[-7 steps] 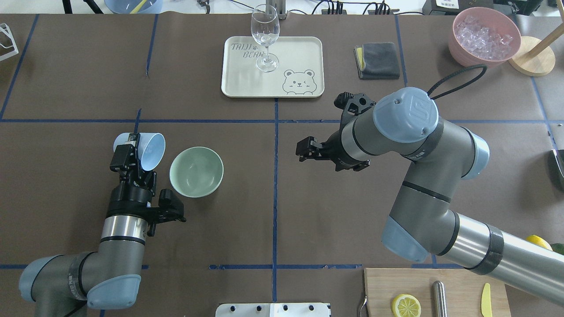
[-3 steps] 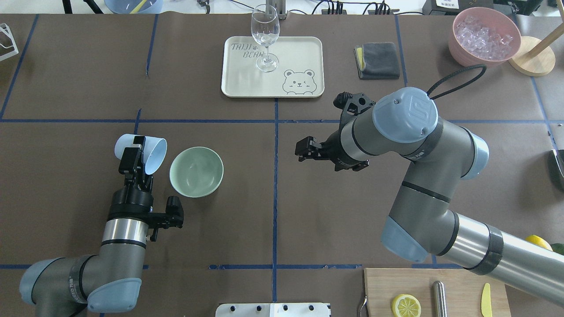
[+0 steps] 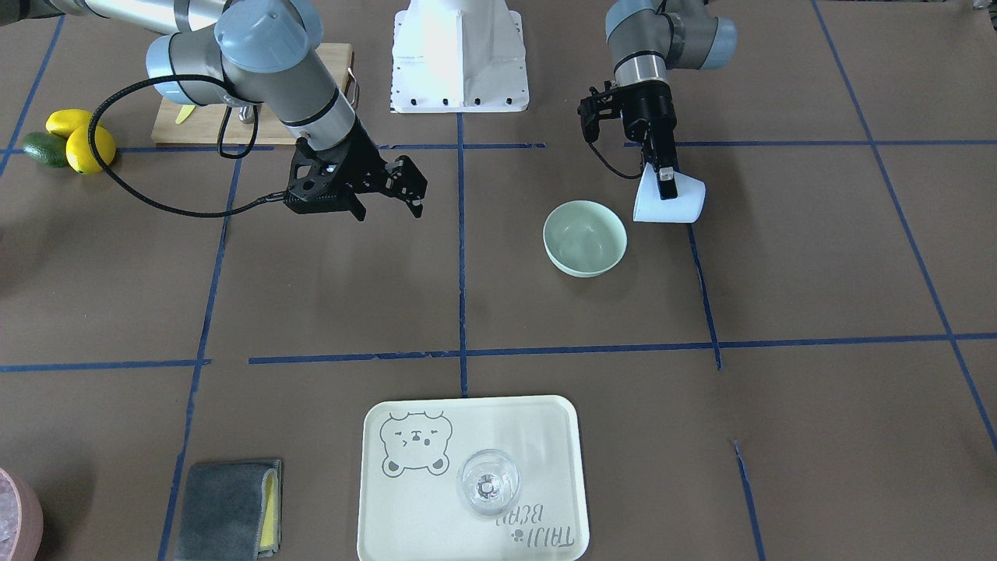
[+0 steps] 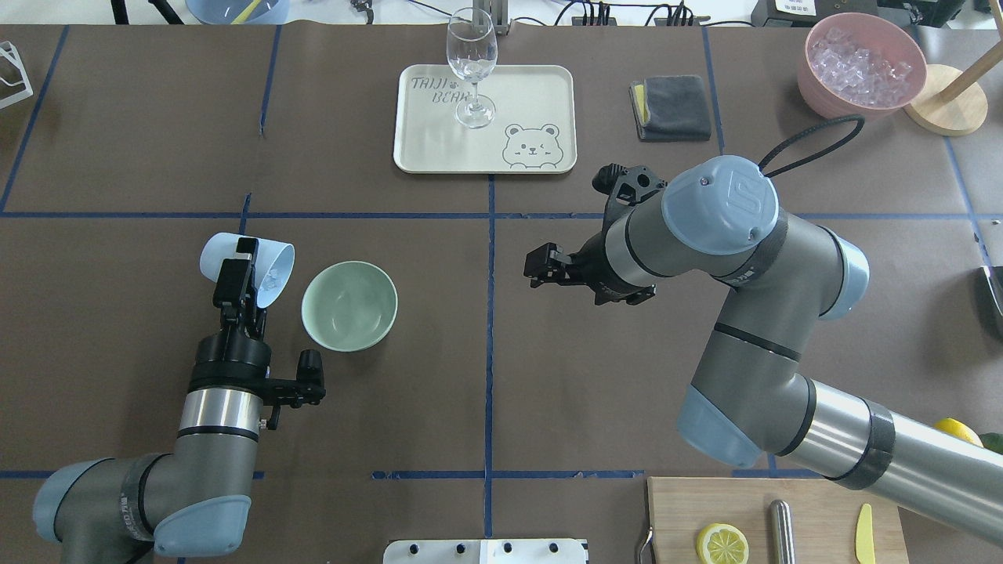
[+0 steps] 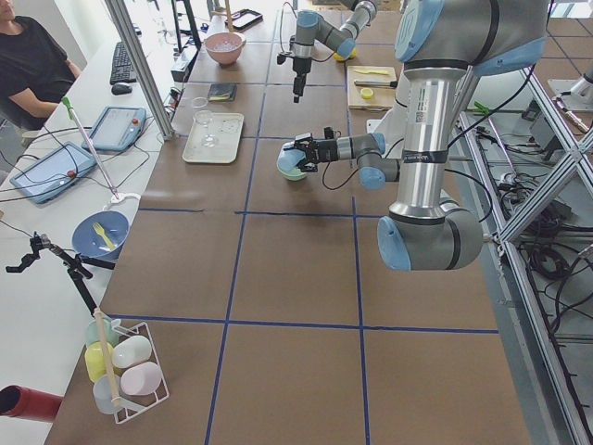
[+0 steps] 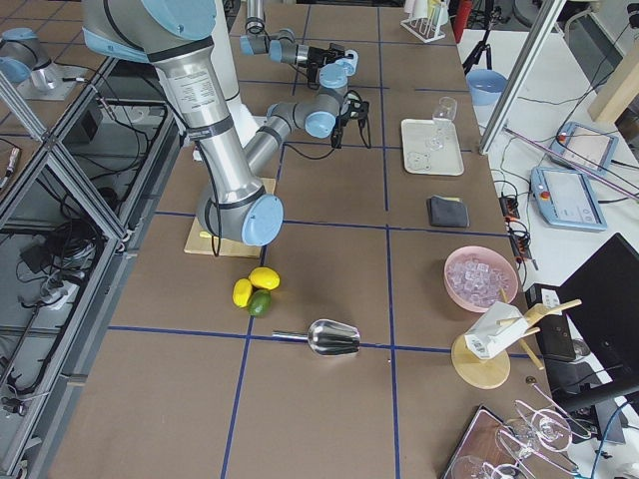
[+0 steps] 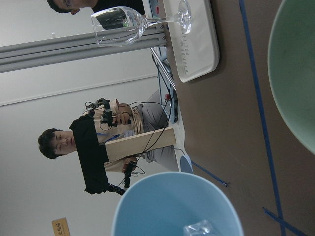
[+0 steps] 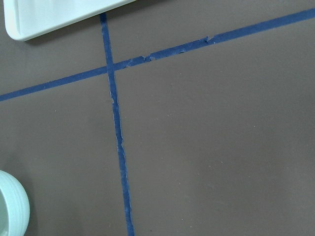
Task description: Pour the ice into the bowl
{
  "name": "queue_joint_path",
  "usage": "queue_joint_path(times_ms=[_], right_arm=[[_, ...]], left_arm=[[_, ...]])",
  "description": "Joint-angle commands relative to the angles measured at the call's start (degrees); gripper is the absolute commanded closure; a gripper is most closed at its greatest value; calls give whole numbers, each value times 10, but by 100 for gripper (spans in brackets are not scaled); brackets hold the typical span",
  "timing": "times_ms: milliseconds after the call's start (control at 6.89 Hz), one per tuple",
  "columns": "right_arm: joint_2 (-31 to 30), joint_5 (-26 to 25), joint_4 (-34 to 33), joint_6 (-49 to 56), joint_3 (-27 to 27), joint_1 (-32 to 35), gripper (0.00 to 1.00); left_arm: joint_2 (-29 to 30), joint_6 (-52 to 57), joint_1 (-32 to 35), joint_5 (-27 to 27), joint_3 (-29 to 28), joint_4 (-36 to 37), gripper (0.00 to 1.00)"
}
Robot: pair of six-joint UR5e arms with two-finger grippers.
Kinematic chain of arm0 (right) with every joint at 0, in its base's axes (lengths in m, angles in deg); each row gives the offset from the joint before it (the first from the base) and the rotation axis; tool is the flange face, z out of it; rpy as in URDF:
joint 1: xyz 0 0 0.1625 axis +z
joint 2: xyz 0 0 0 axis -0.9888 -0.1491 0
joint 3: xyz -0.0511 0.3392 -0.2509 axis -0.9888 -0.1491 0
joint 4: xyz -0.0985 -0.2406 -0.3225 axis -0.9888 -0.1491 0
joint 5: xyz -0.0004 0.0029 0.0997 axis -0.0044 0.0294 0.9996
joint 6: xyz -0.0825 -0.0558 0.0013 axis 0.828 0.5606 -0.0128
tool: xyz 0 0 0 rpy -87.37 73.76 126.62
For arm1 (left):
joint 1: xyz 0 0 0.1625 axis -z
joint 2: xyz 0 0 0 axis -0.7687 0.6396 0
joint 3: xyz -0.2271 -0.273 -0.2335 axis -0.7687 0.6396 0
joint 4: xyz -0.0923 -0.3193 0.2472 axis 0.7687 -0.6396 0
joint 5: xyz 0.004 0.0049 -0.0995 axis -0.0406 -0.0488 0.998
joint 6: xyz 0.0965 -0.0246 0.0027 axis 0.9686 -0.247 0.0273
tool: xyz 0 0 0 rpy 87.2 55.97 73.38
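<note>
Ice [image 7: 199,229] barely visible, cut off at frame edge inside tilted blue cup [image 4: 277,265]; left gripper [image 4: 241,262] clamped on cup, just beside bowl [image 4: 349,305]. Right gripper [image 4: 537,268] jaws apart; glass [image 4: 472,66] on tray [image 4: 541,94] well apart.

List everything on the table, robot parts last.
cup: one, light blue, tilted beside bowl
ice: at least one, clear, in cup
bowl: one, mint green, beside cup
wine glass: one, clear, on tray
tray: one, cream, far middle
cloth: one, grey, beside tray
pink bowl: one, pink, far right corner
cutting board: one, wooden, near right
lemon half: one, yellow, on board
left gripper: one, black, shut on cup
right gripper: one, black, open, mid-table
</note>
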Motion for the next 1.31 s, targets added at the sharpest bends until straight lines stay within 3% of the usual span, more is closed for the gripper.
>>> queue_joint_path(times_ms=[0, 290, 1162], right_arm=[[-1, 0, 1, 0, 0, 0, 0], [0, 0, 1, -1, 0, -1, 0], [0, -1, 1, -1, 0, -1, 0]], left_arm=[[-1, 31, 1, -4, 3, 0, 100], [-2, 123, 1, -38, -1, -1, 100], [-1, 126, 0, -38, 3, 0, 100]])
